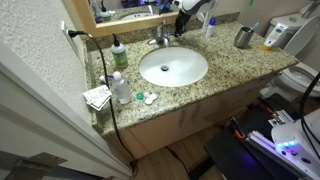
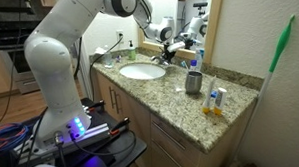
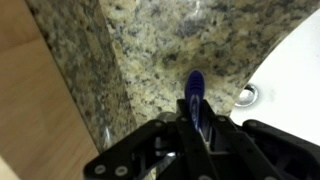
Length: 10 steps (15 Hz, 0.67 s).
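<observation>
Held thing: slim blue object [image 3: 194, 92], above the counter's edge beside the sink.
Claw: claw [image 3: 196, 126] clenched on the slim blue object.
Counter: speckled granite counter [image 3: 150, 50].
Sink: white sink [image 1: 172, 68], near the faucet [image 1: 160, 40].

Metal cup [image 2: 194, 83], perhaps soap bottle [image 1: 118, 56]

I'm standing in a home bathroom: a speckled granite counter [image 1: 230, 65] carries an oval white sink [image 1: 173, 67] with a chrome faucet [image 1: 160, 39] behind it, below a wall mirror [image 1: 125, 8]. A soap bottle [image 1: 118, 55] and a metal cup [image 1: 243, 37] stand on the stone, with wooden cabinet doors [image 1: 185, 118] underneath.
</observation>
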{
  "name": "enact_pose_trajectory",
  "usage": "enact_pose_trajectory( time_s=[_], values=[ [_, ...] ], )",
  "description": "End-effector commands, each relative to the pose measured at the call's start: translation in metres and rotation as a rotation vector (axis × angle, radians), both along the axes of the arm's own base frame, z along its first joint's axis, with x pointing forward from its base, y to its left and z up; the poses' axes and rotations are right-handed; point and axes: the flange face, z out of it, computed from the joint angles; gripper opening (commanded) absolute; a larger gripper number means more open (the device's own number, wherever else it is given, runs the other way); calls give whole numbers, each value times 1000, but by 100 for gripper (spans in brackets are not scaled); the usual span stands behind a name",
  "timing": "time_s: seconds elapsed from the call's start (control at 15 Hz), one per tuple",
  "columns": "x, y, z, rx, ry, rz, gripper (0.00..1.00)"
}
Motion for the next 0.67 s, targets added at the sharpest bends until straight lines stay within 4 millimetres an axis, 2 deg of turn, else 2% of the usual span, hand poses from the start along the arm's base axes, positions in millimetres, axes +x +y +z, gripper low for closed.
enact_pose_trajectory(
  time_s=[0.0, 0.4, 0.53, 0.6],
  values=[
    [-41, 18, 24, -41, -36, 108, 4],
    [-113, 1, 27, -107, 77, 90, 4],
    [-137, -8, 11, -106, 118, 80, 4],
    [-138, -10, 0, -85, 141, 102, 4]
  ],
)
